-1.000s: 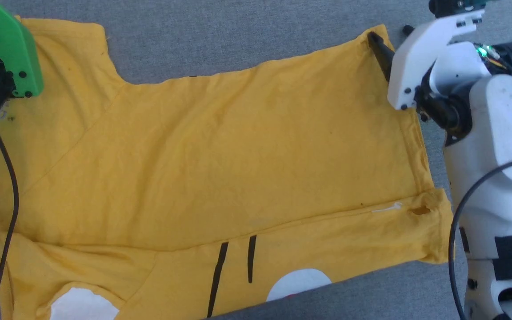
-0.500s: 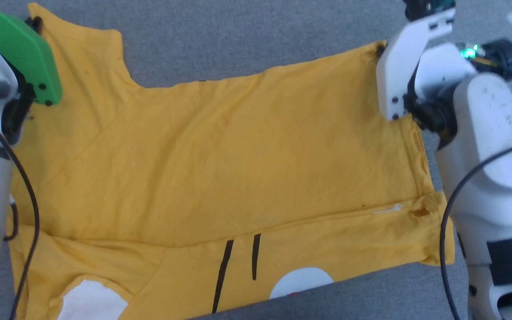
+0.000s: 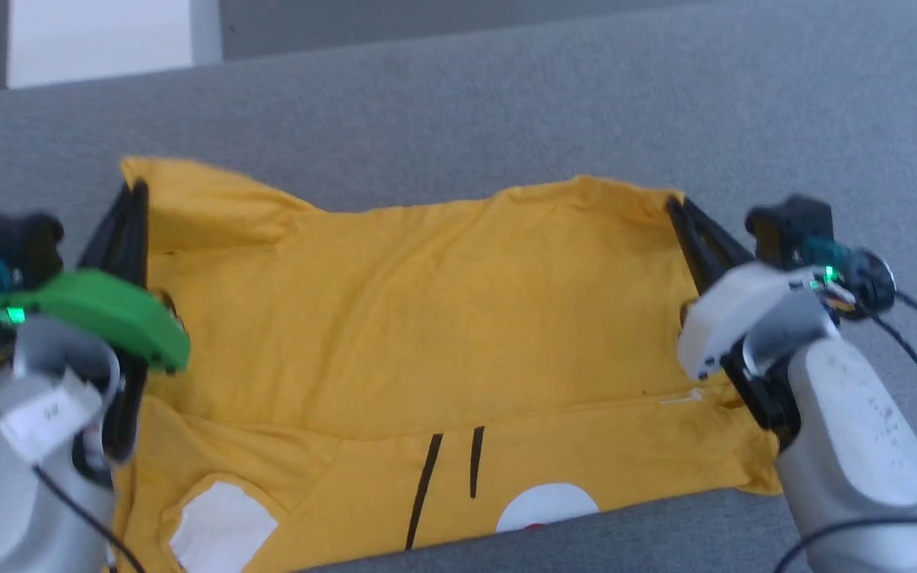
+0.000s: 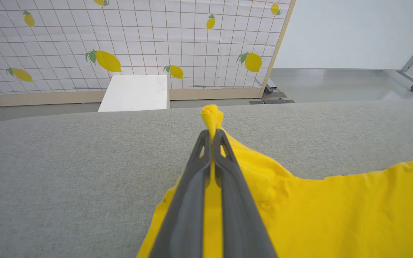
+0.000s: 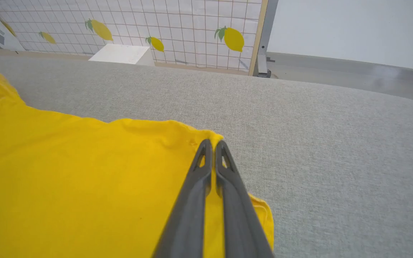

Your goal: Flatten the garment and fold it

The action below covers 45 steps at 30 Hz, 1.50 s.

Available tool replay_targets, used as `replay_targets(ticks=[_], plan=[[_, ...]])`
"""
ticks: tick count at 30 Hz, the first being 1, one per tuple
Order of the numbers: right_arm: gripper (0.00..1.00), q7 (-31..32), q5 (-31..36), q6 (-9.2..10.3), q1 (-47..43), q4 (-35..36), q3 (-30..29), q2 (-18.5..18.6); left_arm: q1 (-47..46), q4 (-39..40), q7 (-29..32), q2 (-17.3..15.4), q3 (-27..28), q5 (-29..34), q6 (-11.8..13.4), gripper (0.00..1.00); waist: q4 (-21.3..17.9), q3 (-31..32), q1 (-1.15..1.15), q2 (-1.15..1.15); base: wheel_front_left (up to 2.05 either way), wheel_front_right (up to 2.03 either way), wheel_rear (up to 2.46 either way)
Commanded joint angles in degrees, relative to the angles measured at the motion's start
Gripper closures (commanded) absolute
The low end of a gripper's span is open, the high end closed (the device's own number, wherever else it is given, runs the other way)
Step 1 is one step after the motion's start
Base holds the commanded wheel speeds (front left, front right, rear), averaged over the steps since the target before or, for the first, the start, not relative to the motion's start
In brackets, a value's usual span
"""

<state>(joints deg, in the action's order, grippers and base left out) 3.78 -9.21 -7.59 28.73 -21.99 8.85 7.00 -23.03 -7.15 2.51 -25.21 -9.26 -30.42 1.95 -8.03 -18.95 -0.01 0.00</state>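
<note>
two corners pinched: left end effector (image 4: pixel 212 133) still on garment (image 3: pixel 427 318), right end effector (image 5: pixel 212 143) newly.

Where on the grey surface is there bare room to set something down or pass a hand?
Free: the broad band of grey surface beyond the far edge of the garment, and the patch outside the right gripper. Crowded: the middle, covered by the garment, and its far corners, where the left gripper and the right gripper each pinch cloth.
</note>
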Motion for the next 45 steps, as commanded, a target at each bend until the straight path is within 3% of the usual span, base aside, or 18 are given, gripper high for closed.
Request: replay_targets(ticks=[1, 5, 11, 18, 19, 23, 32, 33, 34, 35, 36, 45], plan=[[1.0, -1.7, -0.3, 0.1, -2.0, 0.4, -0.5, 0.4, 3.2, 1.2, -0.7, 0.3, 0.7, -0.8, 0.5, 1.0, 3.1, 5.9, 0.01, 0.0, 0.0, 0.0, 0.0], [1.0, -4.1, -0.7, 0.1, -6.8, 0.5, -2.8, 1.3, 12.0, 5.3, -1.3, 0.5, 2.2, -2.9, 1.6, 1.0, 4.2, 8.2, 0.01, 0.0, 0.0, 0.0, 0.0], [1.0, -1.0, -0.4, 0.1, -12.3, 0.8, -4.8, 4.2, 22.0, 7.8, -0.3, 1.1, 2.8, -6.0, 2.0, 1.0, 5.7, 9.9, 0.01, 0.0, 0.0, 0.0, 0.0], [1.0, 10.0, -0.3, 0.1, -17.0, 1.7, -3.8, 8.3, 28.4, 6.6, 0.9, 2.1, 1.6, -8.1, 1.4, 1.0, 6.5, 10.3, 0.01, 0.0, 0.0, 0.0, 0.0], [1.0, 15.2, -0.3, 0.1, -18.5, 2.2, -3.1, 9.7, 30.2, 5.4, 1.4, 2.9, 0.6, -9.0, 0.9, 1.0, 6.5, 10.3, 0.01, 0.0, 0.0, 0.0, 0.0], [1.0, 20.8, -0.6, 0.1, -20.3, 2.8, -2.8, 10.6, 31.5, 2.8, 1.4, 3.7, -1.0, -9.1, 0.2, 1.0, 6.7, 10.1, 0.01, 0.0, 0.0, 0.0, 0.0], [1.0, 25.5, -1.2, 0.1, -22.6, 4.9, -3.6, 9.6, 32.6, -4.5, 0.2, 4.3, -2.4, -8.5, -0.1, 1.0, 6.6, 11.0, 0.01, 0.0, 0.0, 0.0, 0.0], [0.56, 25.6, -1.2, 0.1, -23.1, 5.1, -3.9, 9.4, 32.8, -5.0, 0.0, 4.6, -2.3, -8.8, 0.0, 1.0, 6.7, 11.3, 0.01, 0.0, 0.0, 0.0, 0.0], [0.04, 25.4, -1.4, 0.1, -23.4, 5.4, -4.2, 9.2, 32.8, -5.2, -0.2, 4.8, -2.3, -8.8, 0.0, 0.93, 6.8, 11.6, 0.01, 0.0, 0.0, 0.0, 0.0], [0.0, 25.1, -1.7, 0.1, -24.0, 5.8, -5.2, 8.7, 32.8, -5.3, -0.7, 5.0, -2.5, -8.6, -0.1, 0.32, 7.0, 11.9, 0.01, 0.0, 0.0, 0.0, 0.0], [0.0, 24.9, -1.9, 0.1, -24.5, 6.1, -5.9, 8.4, 32.8, -5.3, -1.2, 5.2, -2.7, -8.4, -0.1, 0.03, 7.2, 12.3, 0.01, 0.0, 0.0, 0.0, 0.0], [0.0, 16.7, -3.8, 0.1, -30.4, 13.5, -12.6, 2.6, 29.8, -1.9, -11.4, 6.3, -3.3, -3.7, -0.4, 0.0, 8.8, 14.2, 0.01, 0.0, 0.0, 0.0, 0.0]])
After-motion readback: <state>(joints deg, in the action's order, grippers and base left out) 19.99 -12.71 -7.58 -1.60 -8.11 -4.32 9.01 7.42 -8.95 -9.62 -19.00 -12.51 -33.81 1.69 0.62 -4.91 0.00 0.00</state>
